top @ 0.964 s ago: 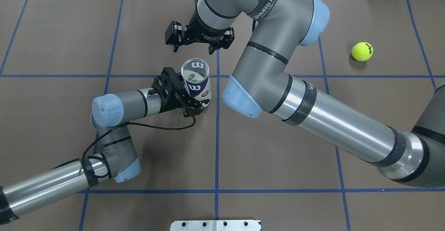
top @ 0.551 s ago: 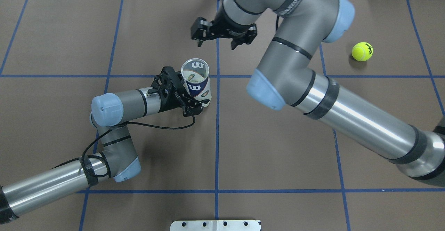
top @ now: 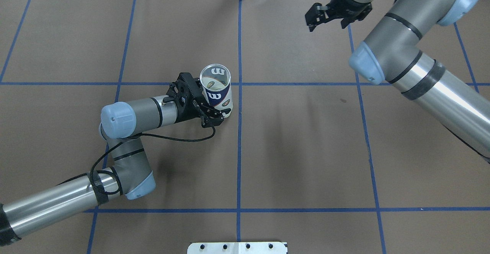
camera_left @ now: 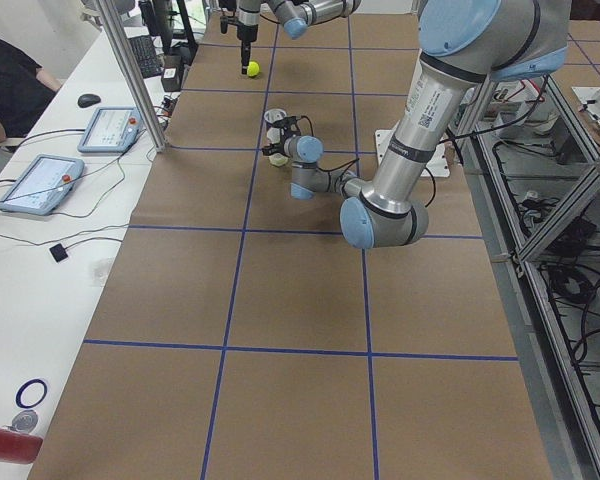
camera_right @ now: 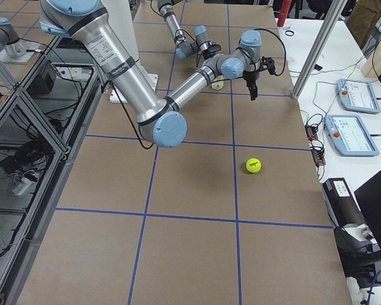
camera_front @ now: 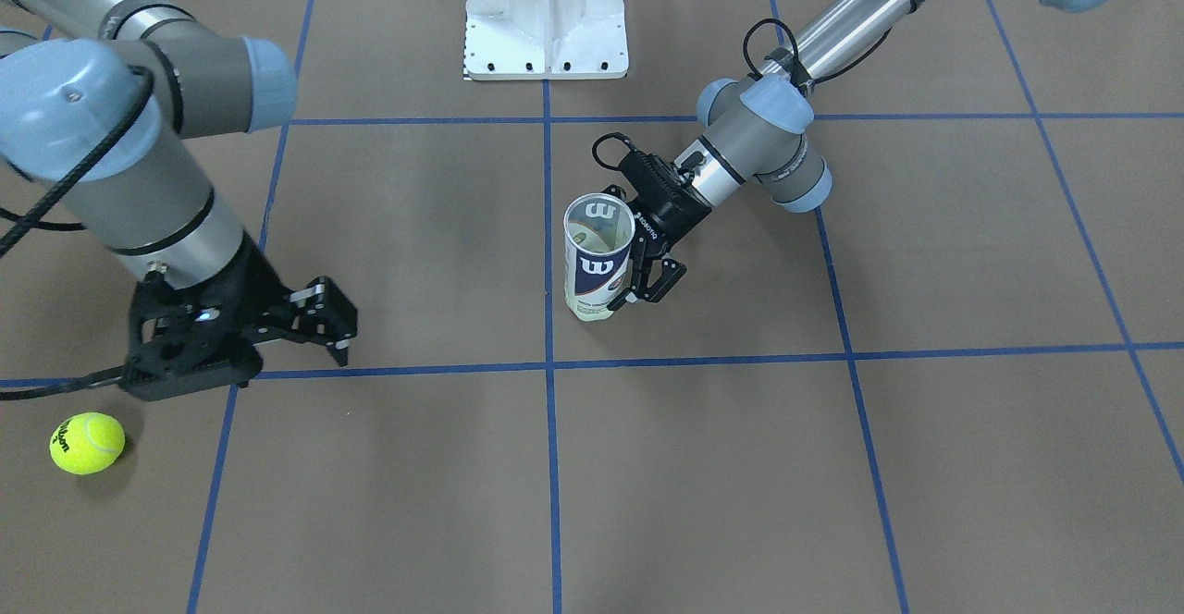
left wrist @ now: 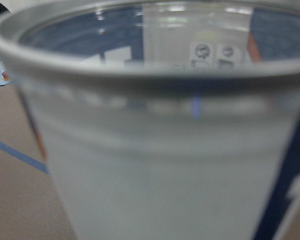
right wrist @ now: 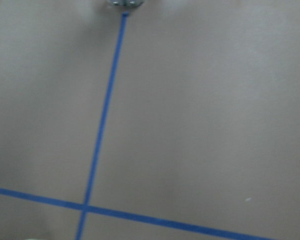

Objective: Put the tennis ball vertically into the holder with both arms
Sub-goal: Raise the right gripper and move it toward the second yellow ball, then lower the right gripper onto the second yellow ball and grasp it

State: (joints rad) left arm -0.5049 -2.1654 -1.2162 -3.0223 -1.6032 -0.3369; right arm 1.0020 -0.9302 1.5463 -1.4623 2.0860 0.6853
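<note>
The holder [top: 215, 85], a clear can with a navy-and-white "W" label, stands upright with its mouth open near the table's middle. My left gripper [top: 209, 103] is open around the holder's lower half from the side, also seen in the front view [camera_front: 647, 267]. The can's rim [left wrist: 150, 70] fills the left wrist view. My right gripper [top: 334, 20] is open and empty, up above the far right of the table. The yellow tennis ball [camera_front: 86, 443] lies on the table just beyond the right gripper [camera_front: 277, 341]. In the overhead view my right arm hides the ball.
The white pedestal base [camera_front: 544, 13] sits at the robot's edge of the table. Blue tape lines [right wrist: 102, 125] cross the brown table cover. Tablets and cables lie on the side bench [camera_right: 355, 121] past the table's far edge.
My right arm has swung to the right, away from the holder and towards the ball's side, its gripper still open. The left gripper and holder have not moved.
</note>
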